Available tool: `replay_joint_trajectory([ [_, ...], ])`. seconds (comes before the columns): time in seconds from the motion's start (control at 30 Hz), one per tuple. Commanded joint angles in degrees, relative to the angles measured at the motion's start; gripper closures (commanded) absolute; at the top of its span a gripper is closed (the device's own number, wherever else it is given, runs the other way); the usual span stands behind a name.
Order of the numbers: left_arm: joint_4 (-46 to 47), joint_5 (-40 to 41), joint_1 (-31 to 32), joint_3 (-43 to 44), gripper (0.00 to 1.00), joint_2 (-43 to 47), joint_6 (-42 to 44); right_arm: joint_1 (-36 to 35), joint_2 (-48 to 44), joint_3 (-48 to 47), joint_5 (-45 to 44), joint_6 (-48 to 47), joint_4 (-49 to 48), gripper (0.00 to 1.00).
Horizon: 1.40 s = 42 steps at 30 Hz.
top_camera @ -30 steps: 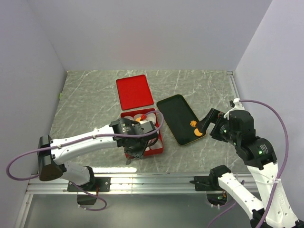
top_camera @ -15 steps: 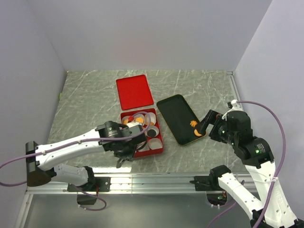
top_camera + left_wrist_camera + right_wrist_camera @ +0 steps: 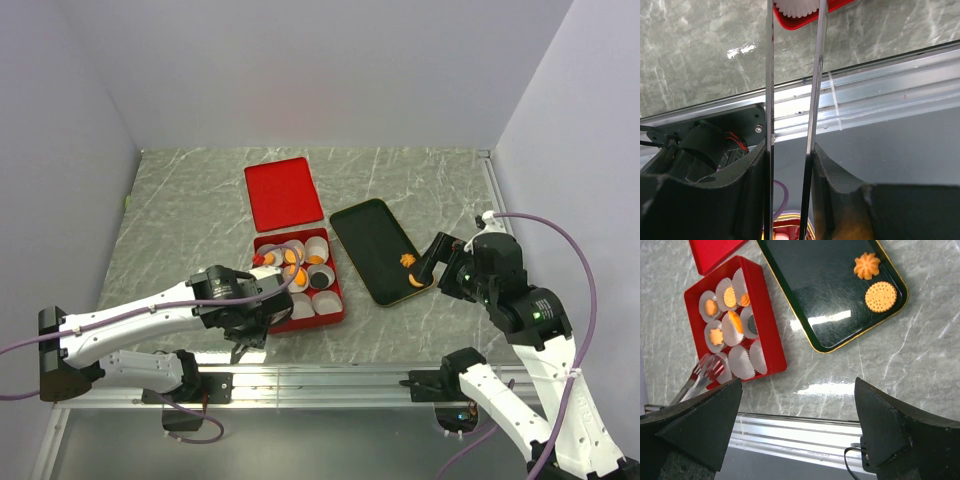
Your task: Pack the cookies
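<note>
Two orange cookies lie on the black tray, at its near right end. Several more orange cookies sit in white paper cups inside the red box. My left gripper is shut on metal tongs. The tong tips hang over the box's near left corner, with nothing between them. My right gripper stands wide open and empty, above the table just right of the tray.
The red lid lies flat behind the box. An aluminium rail runs along the table's near edge, right under the left wrist. Grey walls close in the left, back and right sides.
My left arm has drawn back toward the near left with the tongs, uncovering the box and its cups. The right arm has barely shifted.
</note>
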<state>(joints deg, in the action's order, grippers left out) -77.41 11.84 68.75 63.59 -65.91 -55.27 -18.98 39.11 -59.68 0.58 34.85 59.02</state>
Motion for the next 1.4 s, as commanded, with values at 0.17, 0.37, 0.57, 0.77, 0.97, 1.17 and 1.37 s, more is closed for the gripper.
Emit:
replay_joint_trajectory([
  [0.17, -1.0, 0.6, 0.1, -2.1, 0.65, 2.8, -2.0, -0.2, 0.4, 0.5, -0.1, -0.8, -2.2, 0.00],
  [0.37, -1.1, 0.8, 0.1, -2.1, 0.56, 3.2, -1.8, -0.1, 0.7, 0.6, 0.0, -0.7, -2.6, 0.00],
  [0.57, -1.1, 0.8, 0.1, -1.6, 0.53, 2.9, -1.0, 0.0, 0.9, 0.6, -0.1, -0.5, -2.8, 0.00],
  [0.77, -1.2, 0.9, -0.1, -0.8, 0.52, 2.9, 0.0, -0.1, 0.4, 1.0, -0.2, -0.3, -2.9, 0.00],
  [0.97, -1.3, 0.9, -0.5, 0.4, 0.52, 3.4, 0.9, -0.1, 0.2, 1.3, -0.5, -0.4, -2.7, 0.00],
  [1.17, -1.2, 1.3, -1.0, 3.4, 0.52, 2.2, 1.7, -0.1, 0.4, 0.8, -0.5, -0.7, -2.8, 0.00],
  [1.37, -1.1, 2.7, -1.0, 9.1, 0.53, -4.0, 3.8, -0.2, 0.4, 0.5, -0.5, -1.2, -2.4, 0.00],
])
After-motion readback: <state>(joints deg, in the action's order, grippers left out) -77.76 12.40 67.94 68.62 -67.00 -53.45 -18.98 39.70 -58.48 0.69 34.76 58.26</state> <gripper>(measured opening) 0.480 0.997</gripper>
